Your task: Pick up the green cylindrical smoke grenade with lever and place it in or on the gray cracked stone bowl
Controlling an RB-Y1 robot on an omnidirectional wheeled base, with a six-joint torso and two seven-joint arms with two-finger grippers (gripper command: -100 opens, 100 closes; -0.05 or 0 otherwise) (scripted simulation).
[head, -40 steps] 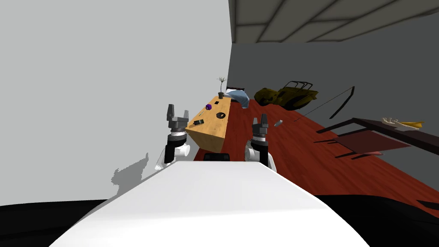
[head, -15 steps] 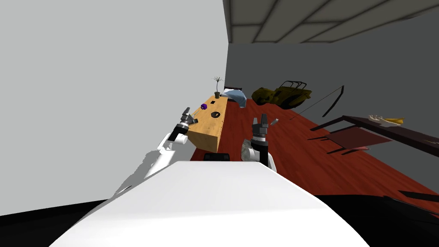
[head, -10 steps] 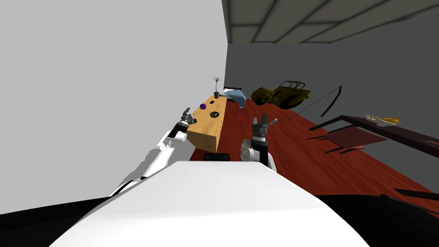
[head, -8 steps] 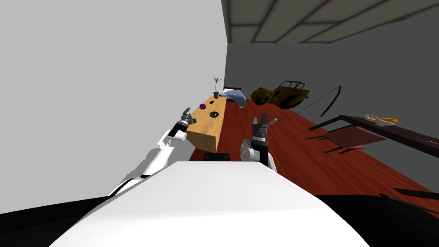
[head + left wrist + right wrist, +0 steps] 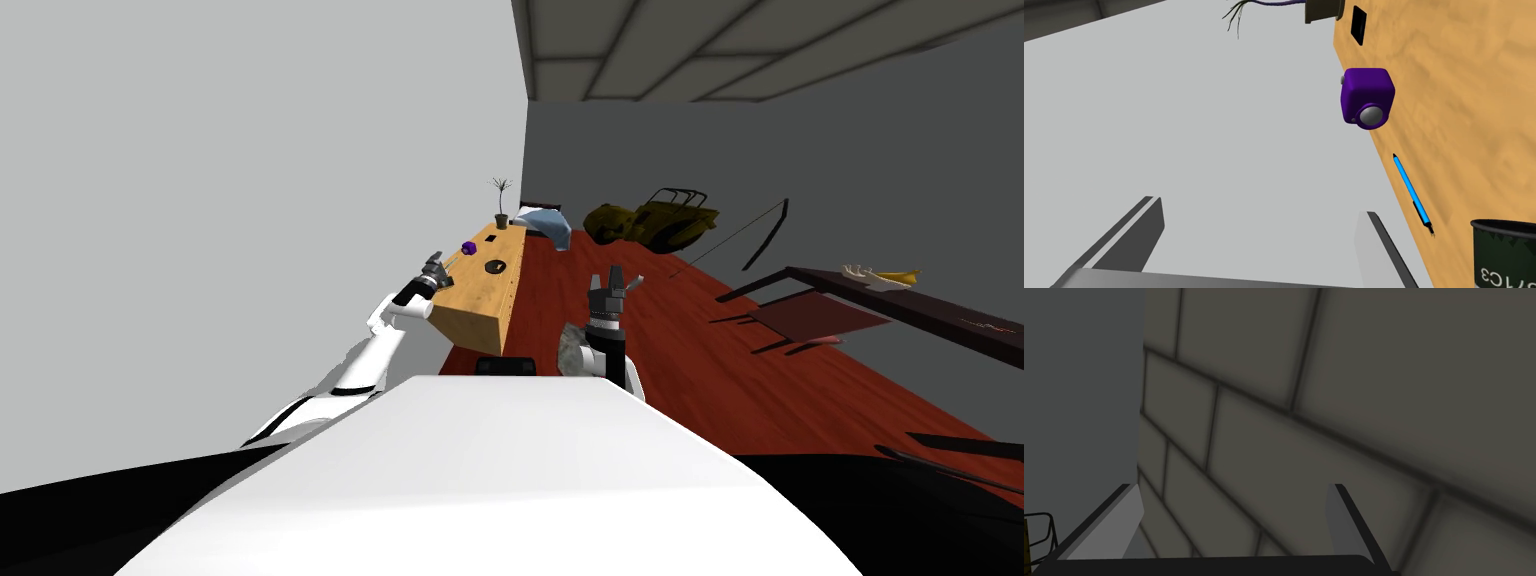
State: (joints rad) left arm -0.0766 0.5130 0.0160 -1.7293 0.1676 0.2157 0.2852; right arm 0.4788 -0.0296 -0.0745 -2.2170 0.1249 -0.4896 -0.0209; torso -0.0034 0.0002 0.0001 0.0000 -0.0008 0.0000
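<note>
Just beside our left pincer (image 5: 1261,207), outside its spread, empty fingers (image 5: 1384,250), the dark green grenade (image 5: 1504,252) rests on the wooden table (image 5: 1474,75); nothing done; grasp, carry and placing all remain; our right pincer (image 5: 1234,488) hangs spread.

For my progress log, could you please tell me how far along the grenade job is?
Nothing done yet. In hand: the open left gripper is at the wooden table, with the green canister outside its fingers. Left: grasping, lifting and placing it.
</note>
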